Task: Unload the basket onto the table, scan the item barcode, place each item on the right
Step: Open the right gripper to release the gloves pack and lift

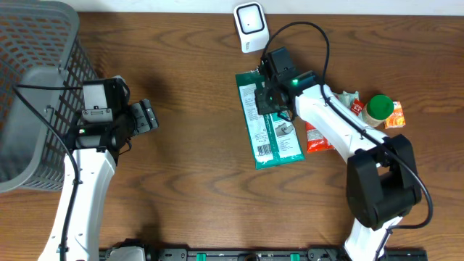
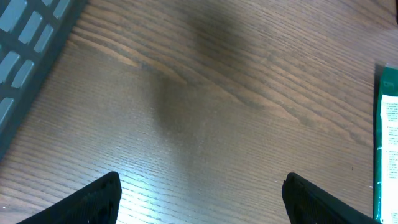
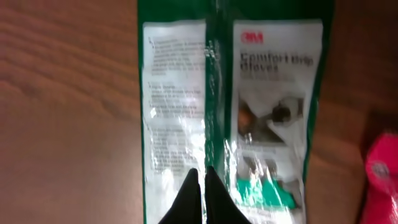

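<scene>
Glove pack: the green glove pack lies flat on the table, just below the white scanner, printed panels up; its edge also shows in the left wrist view.
Right gripper: the right gripper is over the pack's centre seam with its fingers pressed together. Whether any film is nipped between them I cannot tell.
Barcode: a small striped block near the lower end of the pack.
Doing it well: find the barcode panel first. Take the pack by an edge so no finger covers the code, keep the glossy film taut and tilted off the glare, and hold it steady facing the scanner window.
Left gripper: the left gripper hangs wide and empty over bare wood.
Neighbours: a red packet sits just beside the pack.
Basket: the grey mesh basket stands far left, with nothing visible inside.
</scene>
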Available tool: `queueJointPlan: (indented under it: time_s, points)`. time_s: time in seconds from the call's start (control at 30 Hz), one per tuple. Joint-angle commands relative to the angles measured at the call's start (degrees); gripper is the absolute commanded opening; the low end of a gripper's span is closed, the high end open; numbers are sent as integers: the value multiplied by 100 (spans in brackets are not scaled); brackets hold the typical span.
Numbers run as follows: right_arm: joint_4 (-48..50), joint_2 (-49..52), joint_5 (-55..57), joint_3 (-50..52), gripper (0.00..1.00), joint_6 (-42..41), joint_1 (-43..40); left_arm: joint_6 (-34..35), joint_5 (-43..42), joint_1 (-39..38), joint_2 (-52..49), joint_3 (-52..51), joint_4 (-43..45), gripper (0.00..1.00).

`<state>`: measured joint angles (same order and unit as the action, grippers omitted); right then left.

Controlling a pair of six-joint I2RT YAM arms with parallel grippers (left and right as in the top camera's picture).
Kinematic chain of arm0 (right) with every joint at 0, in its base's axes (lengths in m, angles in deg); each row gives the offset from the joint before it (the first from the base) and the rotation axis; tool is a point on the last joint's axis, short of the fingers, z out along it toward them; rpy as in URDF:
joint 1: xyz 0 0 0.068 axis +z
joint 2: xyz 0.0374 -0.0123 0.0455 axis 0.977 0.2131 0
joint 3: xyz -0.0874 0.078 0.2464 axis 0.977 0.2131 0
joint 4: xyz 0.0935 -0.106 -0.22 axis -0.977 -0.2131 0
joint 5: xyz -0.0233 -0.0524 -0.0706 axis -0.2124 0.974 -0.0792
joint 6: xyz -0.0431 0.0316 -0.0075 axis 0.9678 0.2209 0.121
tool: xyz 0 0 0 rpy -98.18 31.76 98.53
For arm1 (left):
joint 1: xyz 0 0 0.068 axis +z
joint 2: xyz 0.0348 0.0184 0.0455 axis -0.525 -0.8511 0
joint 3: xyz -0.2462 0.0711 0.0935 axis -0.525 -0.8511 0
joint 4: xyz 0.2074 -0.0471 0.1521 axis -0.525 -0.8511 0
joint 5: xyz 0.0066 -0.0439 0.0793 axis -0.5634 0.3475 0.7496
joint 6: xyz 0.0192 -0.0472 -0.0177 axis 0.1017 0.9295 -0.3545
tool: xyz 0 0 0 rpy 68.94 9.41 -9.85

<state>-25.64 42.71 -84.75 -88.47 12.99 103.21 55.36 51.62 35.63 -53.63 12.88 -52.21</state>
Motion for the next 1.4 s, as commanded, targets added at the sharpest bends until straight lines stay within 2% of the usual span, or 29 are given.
queueJointPlan:
  time_s: [0.0,0.13,0.37,0.7,0.8,0.9,1.0,1.07,1.13,1.23,1.37]
  points:
    - [310,396,-7,-37,1,37,-44,-50,50,15,26,103,2,84]
    - [535,706,50,-37,1,37,-46,-48,50,15,26,103,2,83]
    - [354,726,859,-39,1,37,-166,-48,50,15,28,103,2,84]
    - [-70,684,874,-39,1,37,-459,-50,52,15,26,103,2,83]
    - [-7,595,767,-42,1,90,-494,-48,50,15,26,103,2,83]
    - [116,402,22,-46,1,791,-490,-50,52,15,26,103,2,83]
    - [44,192,-452,-46,4,1010,-485,-48,52,15,26,103,2,83]
    - [-35,13,-481,-46,11,1012,-485,-50,52,15,26,103,2,83]
    - [-96,-166,-474,-46,25,1099,-490,-48,50,15,26,103,2,83]
    - [-210,-380,-356,-46,99,1178,-492,-48,52,15,26,103,2,84]
    - [-280,-428,-284,-46,99,1178,-490,-50,50,15,26,103,2,83]
